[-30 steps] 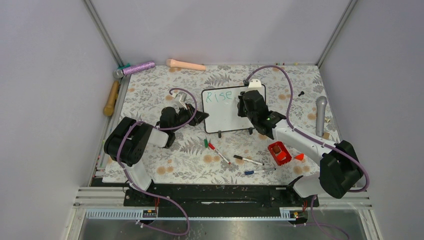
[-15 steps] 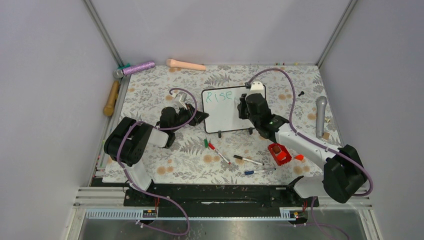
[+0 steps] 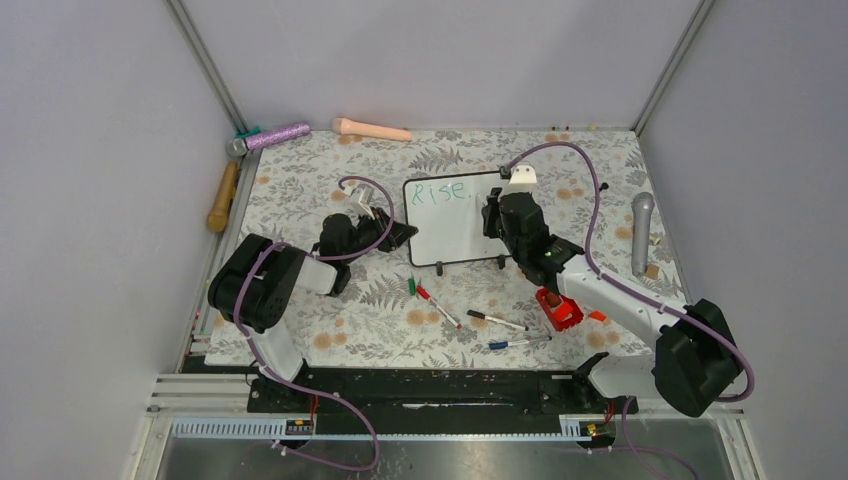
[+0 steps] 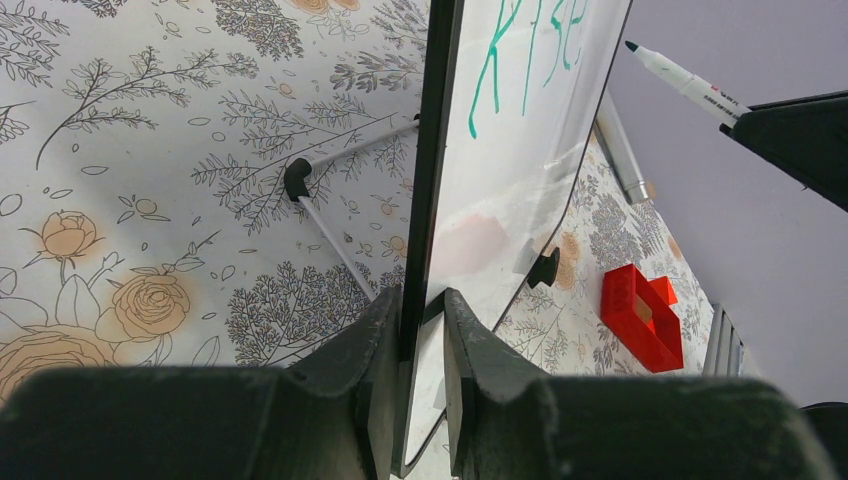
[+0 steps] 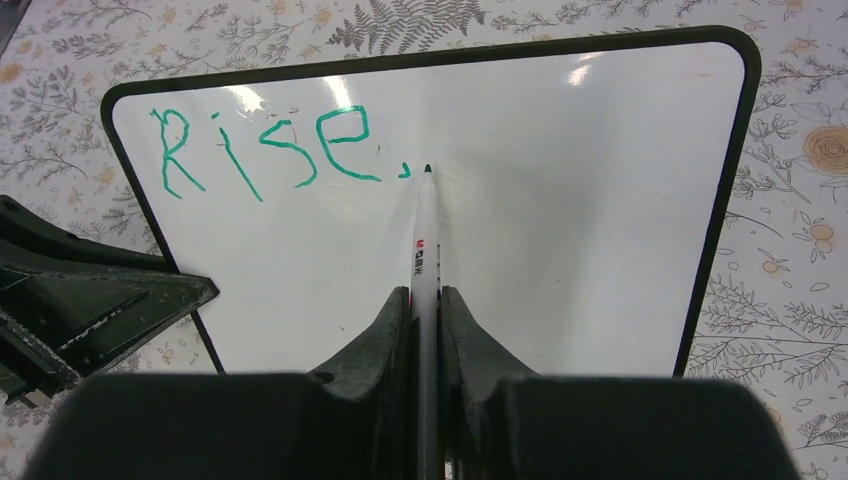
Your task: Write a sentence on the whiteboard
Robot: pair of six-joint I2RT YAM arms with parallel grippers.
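Floral cloth covers the bench (image 3: pixel 300 200), with grey walls on three sides. The whiteboard (image 3: pixel 455 235) stands near mid-bench, between my two arms. My left jaws pinch its left edge, set narrow, one side on each face of the black frame. My right jaws are closed tight on a marker (image 5: pixel 424 240) that points up across the white face. Its tip sits just right of the comma after the green word (image 5: pixel 270 150) "Rise," at the board's top left. I cannot tell whether the tip meets the board. Loose pens (image 3: pixel 497 320) and a red block (image 3: pixel 558 308) lie on the cloth nearer me.
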